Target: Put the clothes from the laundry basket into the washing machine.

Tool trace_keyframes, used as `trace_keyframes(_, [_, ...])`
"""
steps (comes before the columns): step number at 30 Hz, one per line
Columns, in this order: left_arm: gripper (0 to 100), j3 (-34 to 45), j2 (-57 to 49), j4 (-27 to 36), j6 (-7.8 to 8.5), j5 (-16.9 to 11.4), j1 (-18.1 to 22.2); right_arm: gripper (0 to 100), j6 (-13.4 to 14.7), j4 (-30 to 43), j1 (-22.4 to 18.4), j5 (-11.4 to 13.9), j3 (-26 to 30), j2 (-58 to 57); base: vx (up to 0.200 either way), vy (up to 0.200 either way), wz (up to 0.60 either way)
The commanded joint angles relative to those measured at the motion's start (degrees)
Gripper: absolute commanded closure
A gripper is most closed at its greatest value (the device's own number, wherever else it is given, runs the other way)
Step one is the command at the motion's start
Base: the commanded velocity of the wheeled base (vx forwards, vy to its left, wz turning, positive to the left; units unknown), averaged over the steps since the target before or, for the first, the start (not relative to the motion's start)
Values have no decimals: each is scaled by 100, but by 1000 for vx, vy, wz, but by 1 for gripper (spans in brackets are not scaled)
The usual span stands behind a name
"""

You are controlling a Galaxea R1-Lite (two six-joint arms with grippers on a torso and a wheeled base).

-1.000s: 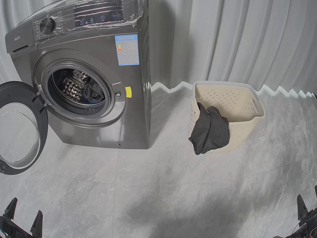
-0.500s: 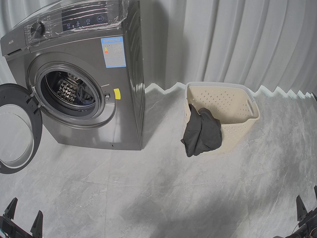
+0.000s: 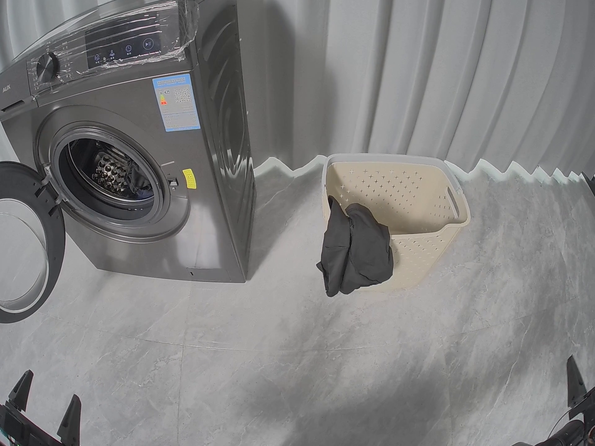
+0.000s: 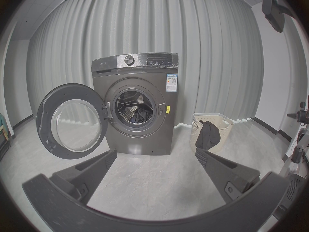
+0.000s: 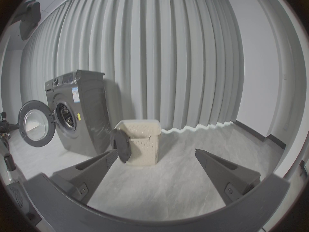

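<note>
1 dark garment (image 3: 354, 249) hangs over the rim of the laundry basket (image 3: 396, 158), part inside, part down its outer wall. The washing machine (image 3: 204, 156) stands near, door (image 3: 25, 171) swung wide, dark cloth in its drum. The left gripper (image 4: 155, 150) and right gripper (image 5: 156, 150) are held up, well apart from the basket, fingers spread, empty. This looks like the approach for a pick; next calls for nearing the basket and pinching the draped fold
</note>
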Motion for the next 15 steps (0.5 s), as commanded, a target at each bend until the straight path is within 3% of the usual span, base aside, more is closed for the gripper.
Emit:
trace_keyframes(1, [0, 101, -88, -3, 13, 5, 2, 0, -29, -111, 48, 29, -561, -6, 200, 0, 0])
trace_keyframes(4, [0, 101, -88, -3, 22, 5, 2, 0, -29, 91, 83, 117, -772, 73, 133, 0, 0])
trace_keyframes(6, [0, 101, -88, -3, -4, 22, 2, 0, -2, 487, 180, 513, -913, 460, 0, 0, 0])
trace_keyframes(8, [0, 101, -88, -3, -22, 5, 2, 0, 15, 548, 198, 654, -913, 591, 0, 0, 0])
trace_keyframes(9, [0, 101, -88, 6, -31, 14, 2, 0, 33, 575, 206, 935, -895, 864, 0, 0, 0])
trace_keyframes(11, [0, 101, -88, 6, -31, 14, 2, 0, 33, 487, 189, 1119, -860, 1242, 0, -200, 0])
trace_keyframes(15, [0, 101, -88, 6, -22, 14, 2, 0, -20, 372, 171, 1163, -939, 1892, 0, -200, 0])
